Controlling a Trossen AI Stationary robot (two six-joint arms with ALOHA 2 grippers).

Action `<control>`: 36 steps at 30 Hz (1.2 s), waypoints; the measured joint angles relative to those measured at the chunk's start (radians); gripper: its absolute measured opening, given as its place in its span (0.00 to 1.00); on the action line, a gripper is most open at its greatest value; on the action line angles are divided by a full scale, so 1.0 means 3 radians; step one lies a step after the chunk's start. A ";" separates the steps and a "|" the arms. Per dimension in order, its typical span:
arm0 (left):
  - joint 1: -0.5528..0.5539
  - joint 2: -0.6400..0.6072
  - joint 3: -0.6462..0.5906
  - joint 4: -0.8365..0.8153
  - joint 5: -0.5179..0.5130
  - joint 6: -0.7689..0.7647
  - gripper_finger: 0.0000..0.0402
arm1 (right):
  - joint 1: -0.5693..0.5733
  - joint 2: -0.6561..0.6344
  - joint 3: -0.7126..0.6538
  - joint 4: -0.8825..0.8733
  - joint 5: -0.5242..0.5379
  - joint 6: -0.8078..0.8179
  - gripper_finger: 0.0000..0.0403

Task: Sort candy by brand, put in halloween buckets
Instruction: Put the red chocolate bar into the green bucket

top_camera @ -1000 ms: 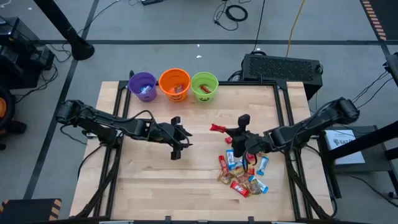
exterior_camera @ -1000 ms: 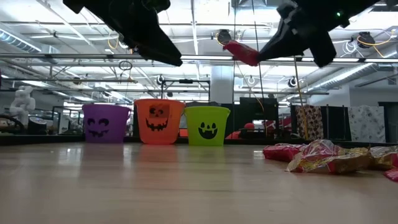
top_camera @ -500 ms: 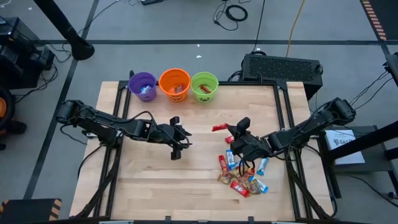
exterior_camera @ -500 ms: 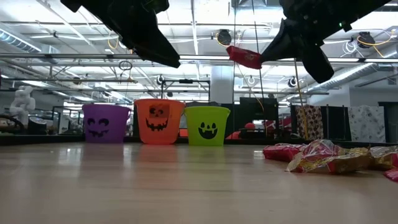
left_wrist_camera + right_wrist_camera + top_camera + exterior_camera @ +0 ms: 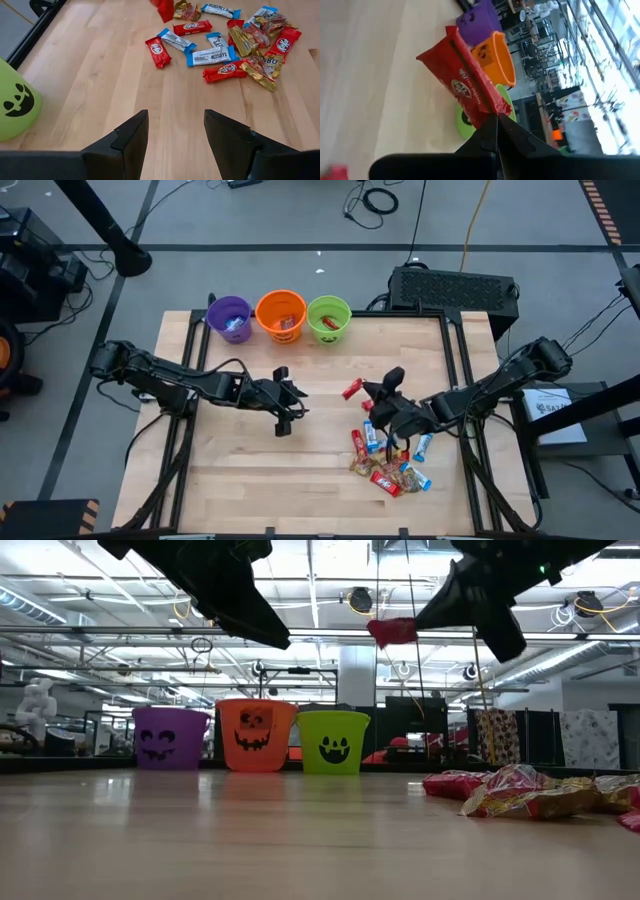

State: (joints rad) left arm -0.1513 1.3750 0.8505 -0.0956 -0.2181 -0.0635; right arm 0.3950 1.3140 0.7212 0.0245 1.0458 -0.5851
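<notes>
bright overhead light, blurred wrist edges

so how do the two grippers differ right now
The right gripper is shut on a red candy bar, held up in the air; the left gripper is open and holds nothing. The right one hangs by the candy pile; the left one hangs over bare wood nearer the table's middle. Both are off the table.
</notes>
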 joint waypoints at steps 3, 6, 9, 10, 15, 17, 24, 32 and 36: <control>0.0000 0.0000 0.0000 0.0000 0.0000 0.0000 0.50 | -0.0026 -0.0001 0.0000 0.0156 -0.0003 0.0352 0.00; 0.0000 0.0000 0.0000 0.0000 -0.0001 0.0000 0.50 | -0.0081 -0.0001 0.0000 0.0277 -0.0015 0.0649 0.00; 0.0000 0.0000 0.0000 0.0002 0.0000 0.0000 0.50 | -0.0175 -0.0001 0.0000 0.0285 -0.0101 0.0948 0.00; 0.0000 0.0000 0.0000 0.0009 0.0000 0.0000 0.50 | -0.0211 -0.0001 0.0000 0.0291 -0.0145 0.1068 0.00; 0.0000 0.0000 0.0000 0.0064 0.0000 0.0000 0.50 | -0.0439 -0.0001 -0.0001 0.0596 -0.0605 0.1632 0.00; 0.0000 0.0000 0.0000 0.0065 0.0000 0.0000 0.50 | -0.0535 -0.0001 -0.0001 0.0740 -0.0784 0.1701 0.00; 0.0001 0.0000 0.0000 0.0062 0.0000 0.0183 0.50 | -0.1133 -0.0002 -0.0001 0.1179 -0.1145 0.1146 0.00; 0.0022 0.0000 0.0000 0.0065 -0.0415 0.0591 0.50 | -0.2327 -0.0001 0.0405 0.1050 -0.2094 0.0989 0.00; 0.0103 0.0000 0.0000 0.0163 -0.0588 0.0778 0.50 | -0.2762 0.0137 0.1038 0.0138 -0.2622 0.1131 0.00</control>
State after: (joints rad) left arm -0.1204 1.3750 0.8505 -0.0466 -0.3945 0.1699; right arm -0.4335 1.3551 1.0327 0.0660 0.2591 -0.2457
